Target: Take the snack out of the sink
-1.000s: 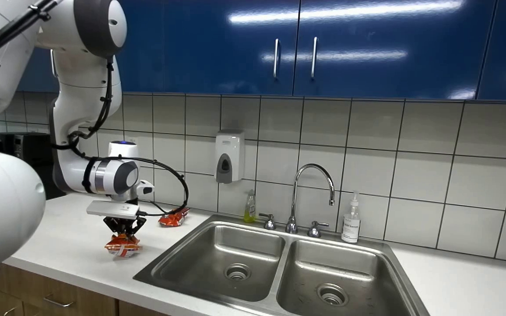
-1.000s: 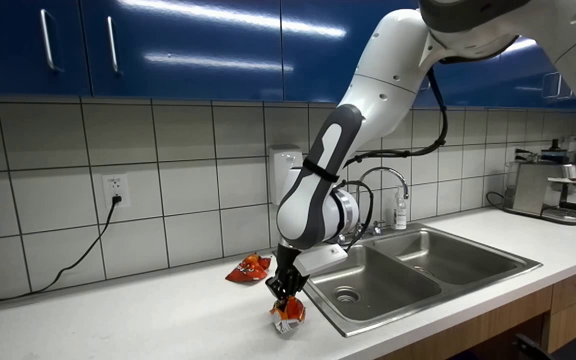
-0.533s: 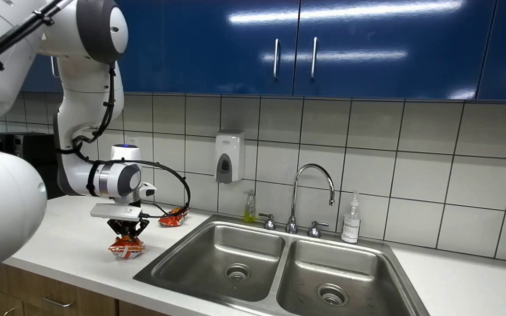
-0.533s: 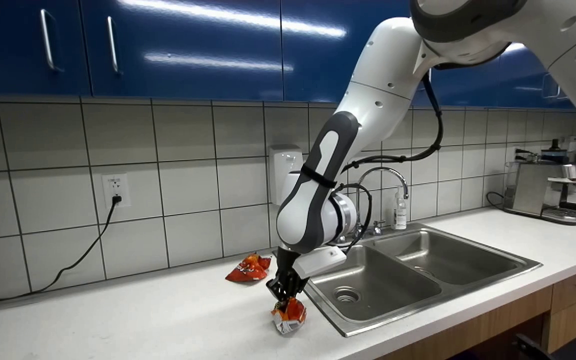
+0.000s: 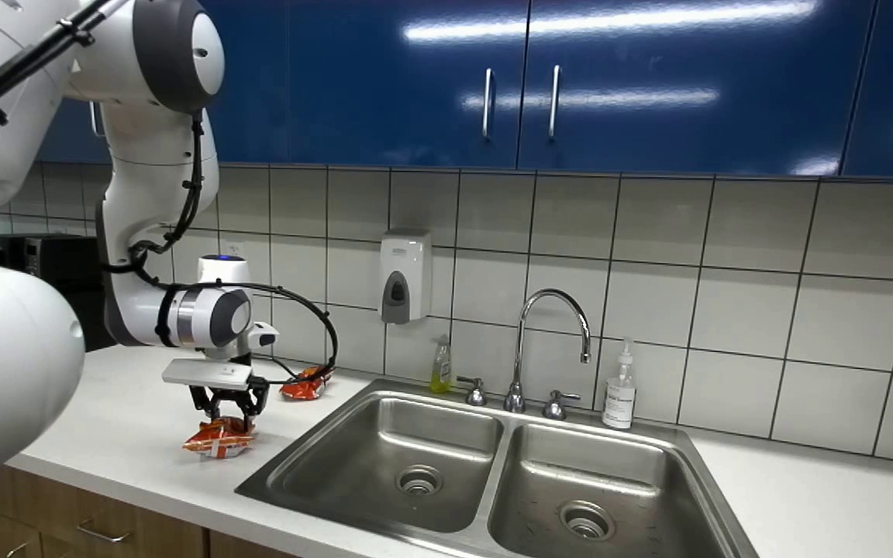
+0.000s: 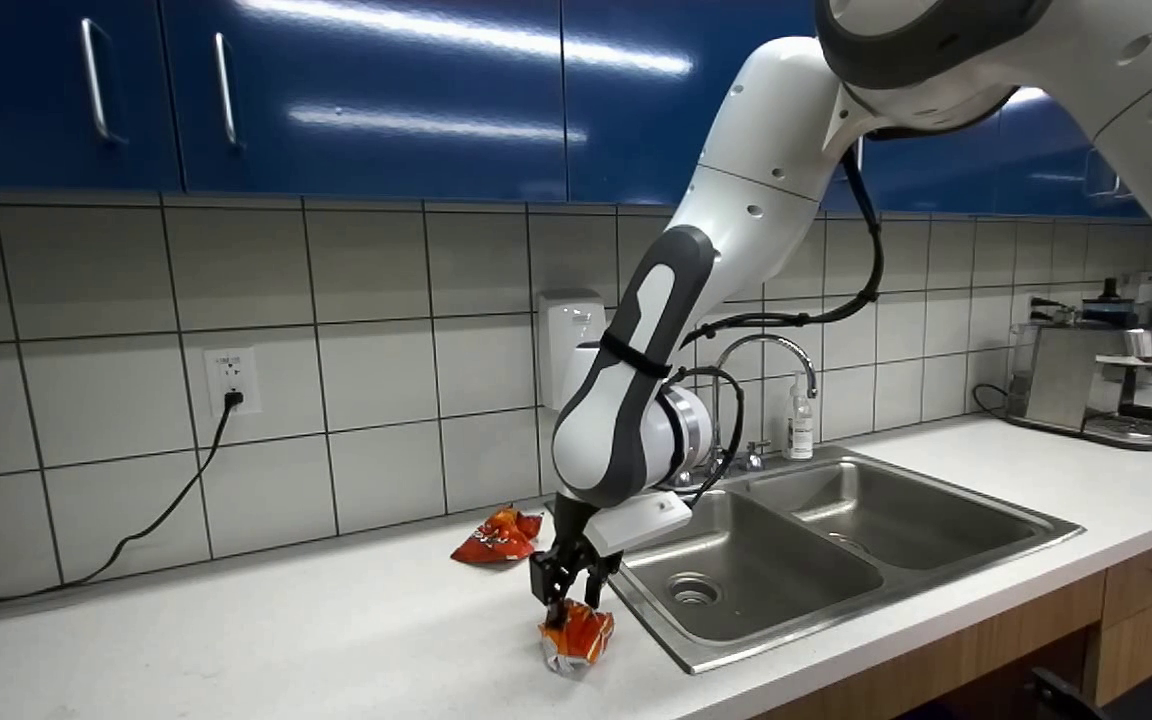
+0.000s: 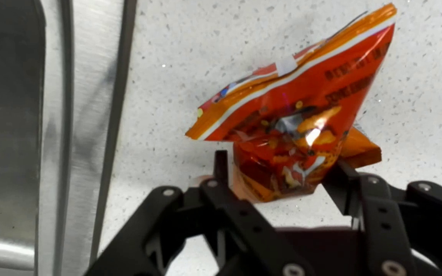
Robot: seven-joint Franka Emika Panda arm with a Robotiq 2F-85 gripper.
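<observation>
The white arm (image 6: 758,195) has grey trim (image 5: 175,58), black cables (image 6: 876,245) and a black gripper (image 7: 281,174).

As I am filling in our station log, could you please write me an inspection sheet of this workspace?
Surface: white countertop with dark specks.
Job's things: orange-red snack packet on the countertop beside the sink, not in it; the double-basin steel sink has a chrome faucet.
Clutter: second red packet near the tiled wall; yellow-green bottle and pump bottle at the sink's back edge.
Claw: open, fingertips apart at the snack packet; whether they touch it cannot be told.
Cables: black cable looped along the arm; power cord hanging from the wall outlet.
Surroundings: blue cabinets, wall dispenser, coffee machine.
</observation>
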